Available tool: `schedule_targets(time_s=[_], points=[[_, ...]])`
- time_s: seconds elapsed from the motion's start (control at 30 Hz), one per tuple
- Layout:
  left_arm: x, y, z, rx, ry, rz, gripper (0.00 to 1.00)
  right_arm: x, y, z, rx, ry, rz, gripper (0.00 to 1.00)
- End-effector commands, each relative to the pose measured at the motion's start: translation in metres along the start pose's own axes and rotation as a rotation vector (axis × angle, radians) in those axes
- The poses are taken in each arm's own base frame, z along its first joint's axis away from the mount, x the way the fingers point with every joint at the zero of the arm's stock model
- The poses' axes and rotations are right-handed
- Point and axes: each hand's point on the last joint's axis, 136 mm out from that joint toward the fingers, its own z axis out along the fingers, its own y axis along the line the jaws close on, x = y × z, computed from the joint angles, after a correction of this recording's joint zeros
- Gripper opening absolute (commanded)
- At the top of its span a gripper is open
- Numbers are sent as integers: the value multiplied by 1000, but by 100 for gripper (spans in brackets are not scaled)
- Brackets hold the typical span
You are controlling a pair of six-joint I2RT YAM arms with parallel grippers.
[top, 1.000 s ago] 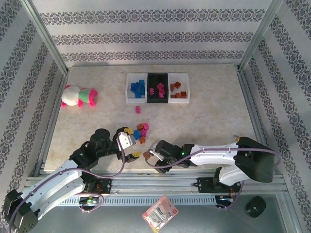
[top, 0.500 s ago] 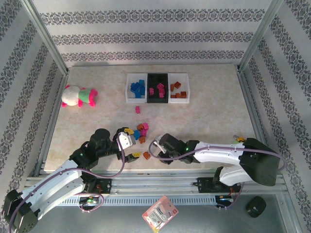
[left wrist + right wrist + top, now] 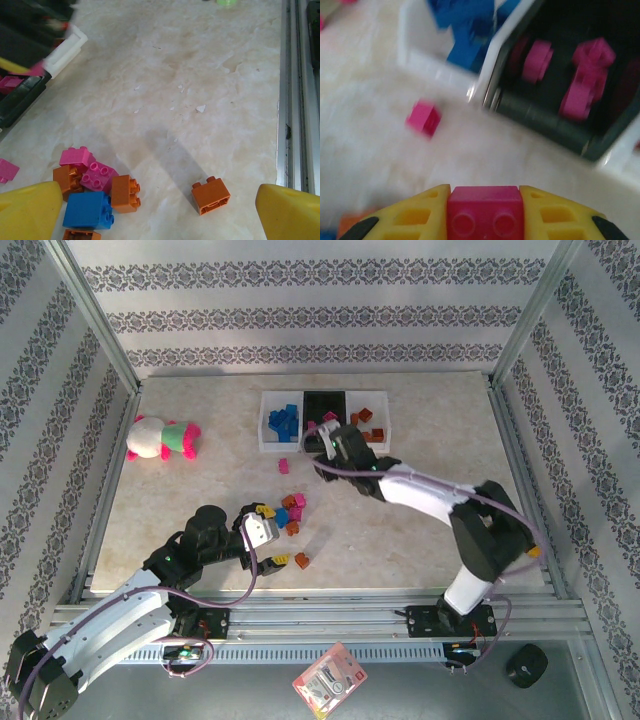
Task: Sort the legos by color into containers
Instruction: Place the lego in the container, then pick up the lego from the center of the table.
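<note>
A pale marbled table (image 3: 440,480) sits inside patterned walls (image 3: 300,310); in the top view three trays stand in a row at upper centre, side against side: a white tray (image 3: 280,448) with blue bricks (image 3: 282,422), a black tray (image 3: 325,400) with pink bricks (image 3: 580,92), and a second white tray (image 3: 386,430) with orange bricks (image 3: 368,430); a plush (image 3: 163,437) lies at the left, well apart from them; a lone pink brick (image 3: 284,466) lies on the table just below the first white tray; a pile (image 3: 290,508) of mixed bricks lies at lower centre, and a lone orange brick (image 3: 301,561) lies below it, near but apart.

The right gripper (image 3: 330,440) is at the black tray's near edge; in its blurred wrist view, the yellow fingers (image 3: 415,217) press on both sides of a held pink brick (image 3: 485,212) at the bottom of the frame, with the black tray at upper right and the lone pink brick at centre left.

The left gripper (image 3: 270,535) is just beside the pile, spread wide with nothing in it; in its wrist view the yellow fingers (image 3: 30,210) fill the bottom corners; the pile is at lower left and the lone orange brick at lower right, both lying on the table between the fingers.
</note>
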Motion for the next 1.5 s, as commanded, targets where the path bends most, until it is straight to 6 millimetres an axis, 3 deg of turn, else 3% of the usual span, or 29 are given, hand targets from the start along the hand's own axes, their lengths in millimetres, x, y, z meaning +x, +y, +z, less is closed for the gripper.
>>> schedule_targets(time_s=[0.0, 0.2, 0.33, 0.43, 0.6, 0.77, 0.93, 1.03, 1.23, 1.47], points=[[-1, 2, -2, -8, -16, 18, 99, -49, -28, 28, 66, -115, 6, 29], [-1, 6, -2, -28, -16, 11, 99, -80, -71, 82, 127, -164, 109, 28], [-1, 9, -2, -41, -15, -4, 99, -87, -74, 105, 115, -161, 107, 31], [-3, 20, -3, -98, -6, -71, 99, -98, -72, 106, 106, -173, 72, 38], [-11, 45, -5, -205, 12, -248, 99, -128, -70, 71, 95, -237, -4, 72], [-8, 75, 0, -351, 33, -460, 99, -133, -61, 26, 58, -270, -54, 87], [17, 113, -2, -601, 99, -728, 99, -102, -50, -17, 25, -248, -85, 95], [29, 126, 1, -690, 184, -786, 94, -78, -60, -42, 103, -213, -85, 96], [45, 138, 28, -726, 337, -843, 93, -24, -70, -83, 155, -127, -67, 98], [59, 165, 68, -813, 485, -902, 91, 9, -51, -109, 44, -120, -16, 98]])
